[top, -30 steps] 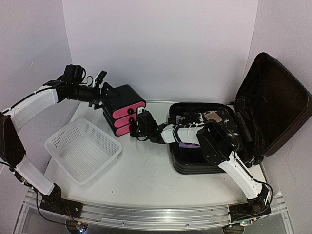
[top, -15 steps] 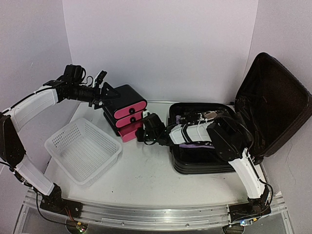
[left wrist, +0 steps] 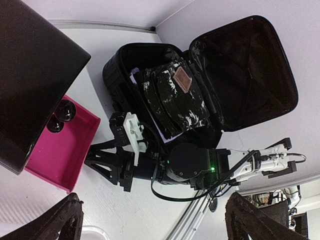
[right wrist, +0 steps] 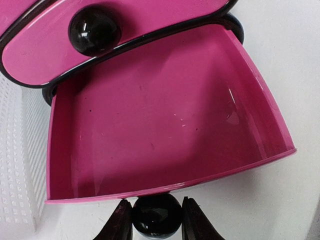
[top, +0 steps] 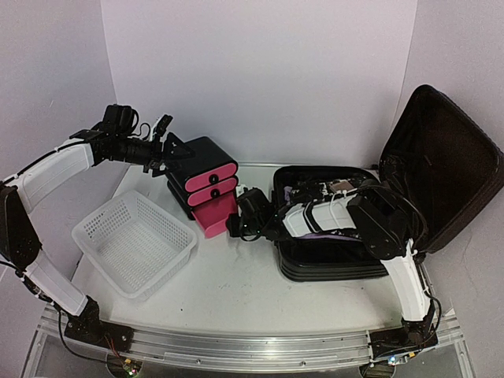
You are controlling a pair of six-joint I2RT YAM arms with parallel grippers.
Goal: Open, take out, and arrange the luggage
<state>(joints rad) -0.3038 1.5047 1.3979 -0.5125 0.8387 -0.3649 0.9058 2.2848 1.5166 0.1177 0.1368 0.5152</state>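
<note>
1. Jaws of the right gripper point(right wrist: 156, 226) stand narrow, pinching the black knob point(right wrist: 155, 212) of the bottom pink drawer point(right wrist: 160, 130), which is pulled out and empty.
2. Wide jaws on the left gripper point(top: 167, 143), at the box's point(top: 206, 161) back corner; contact unclear.
3. Step, I judge: readying a drawer for the contents. Next: release the knob, reach back.
4. Behind the right jaws, well apart at the counter's point(top: 236, 291) right, the luggage point(top: 323, 266) lies open, lid up, packed.
</note>
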